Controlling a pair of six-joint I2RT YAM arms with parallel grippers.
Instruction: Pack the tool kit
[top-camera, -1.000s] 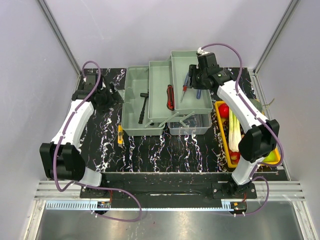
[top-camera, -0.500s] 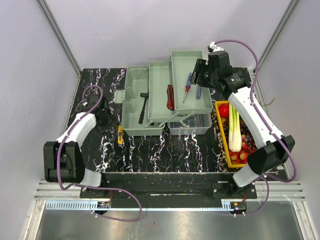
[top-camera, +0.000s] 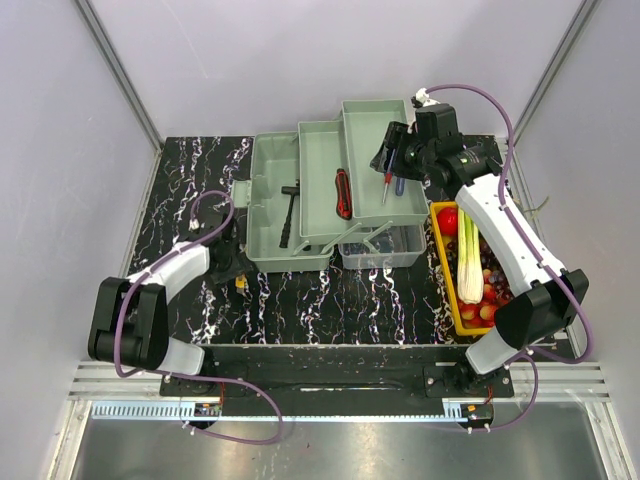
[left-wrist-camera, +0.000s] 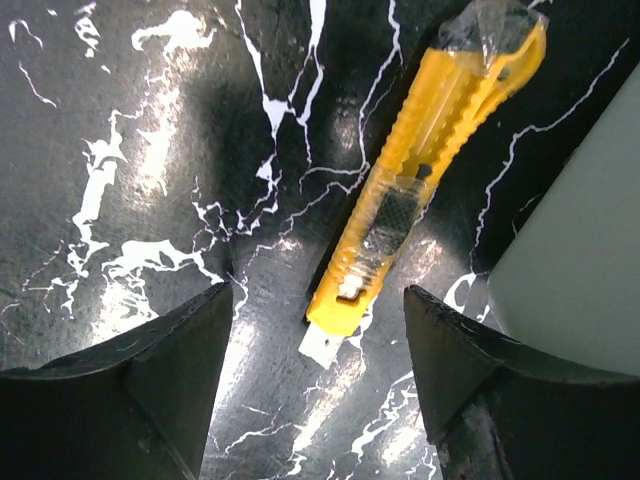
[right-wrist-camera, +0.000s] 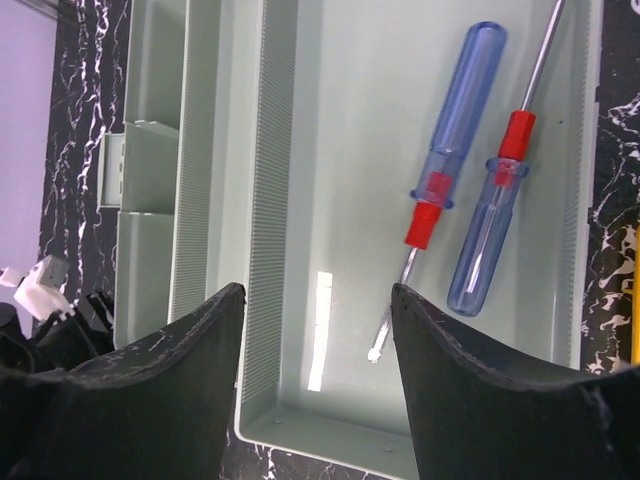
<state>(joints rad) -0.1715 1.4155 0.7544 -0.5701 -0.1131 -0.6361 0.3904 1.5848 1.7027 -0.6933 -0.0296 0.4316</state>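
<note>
Table (top-camera: 330, 300): black top, white marble-like veining all over. Yellow tray (top-camera: 440, 262) on the right side of the table, long axis running near to far; its right part is hidden. In the tray: round red fruit (top-camera: 447, 219) at the far end; pale green-white stalks (top-camera: 468, 262), leek-like, lying lengthwise just beside the left wall; small red and dark pieces (top-camera: 487, 300) toward the near end, kind unclear. Pale lilac walls (top-camera: 300, 60) on three sides. Aluminium rails (top-camera: 100, 385) along the near edge.
</note>
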